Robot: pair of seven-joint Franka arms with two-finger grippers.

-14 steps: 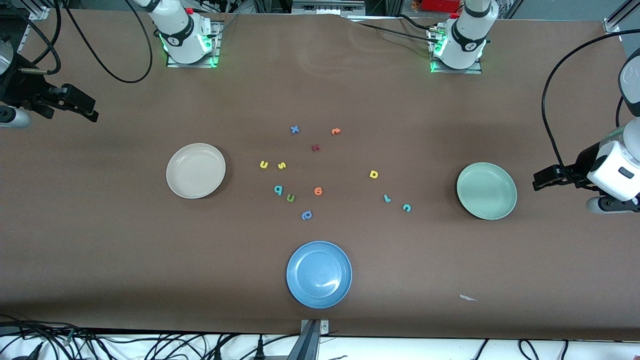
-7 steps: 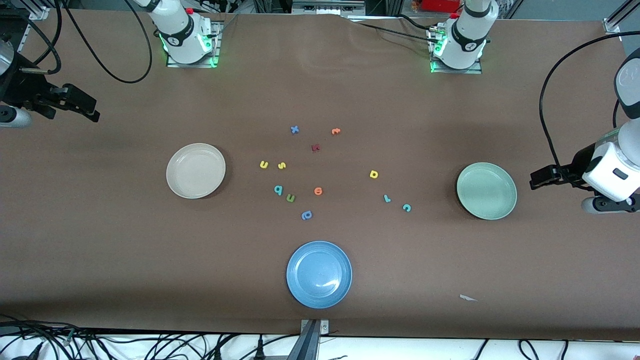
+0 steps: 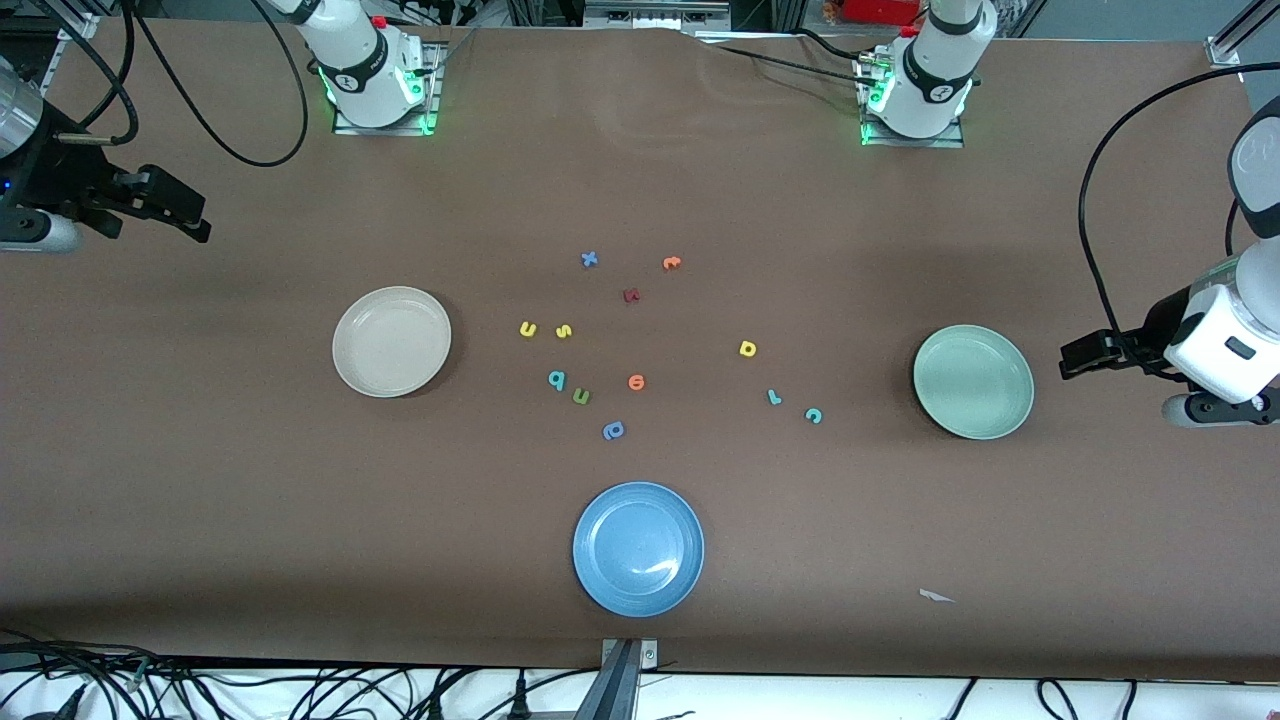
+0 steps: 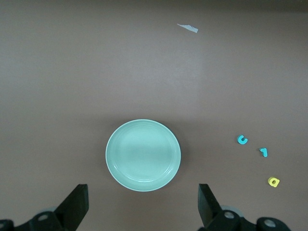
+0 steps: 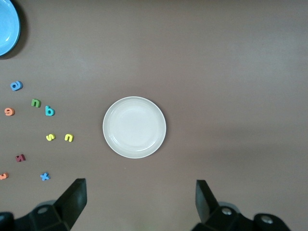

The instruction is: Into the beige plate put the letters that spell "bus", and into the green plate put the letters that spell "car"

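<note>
beige plate: round cream shallow plate (image 3: 391, 341), raised rim, nothing in it; centre-left of front frame, toward right arm's end of table; mid-frame in right wrist view (image 5: 134, 127).
green plate: round pale mint shallow plate (image 3: 973, 381), same size, nothing in it; right of centre in front frame, toward left arm's end; mid-frame in left wrist view (image 4: 143, 155).
"bus" letters: tiny toy pcs on the brown table (image 3: 200, 480), near beige plate. Yellow u (image 3: 528, 329) & yellow s (image 3: 564, 331) side by side, apart; teal b (image 3: 557, 380) nearer the cam than those two.
"car" letters: yellow a (image 3: 747, 348), teal r (image 3: 774, 396), teal c (image 3: 813, 415), a loose diagonal btw frame centre and green plate, c closest to plate; none touching.
other letters: green u-shape (image 3: 581, 397) just beside teal b; orange round one (image 3: 636, 381); blue-violet p-like (image 3: 613, 430); dark red one (image 3: 631, 295); blue x (image 3: 589, 259); orange t-like (image 3: 671, 262). All lie apart.
blue plate: round blue plate (image 3: 638, 548), lower centre of front frame, nearest the cam.
scrap: small white scrap (image 3: 936, 596), lower right.
in the way: green u crowds the teal b; nothing lies btw plates and their letters.
left gripper: (image 3: 1078, 357) right edge of front frame, just beside green plate, fingers apart, nothing held.
right gripper: (image 3: 185, 215) upper left of front frame, over bare table, fingers apart, nothing held.
</note>
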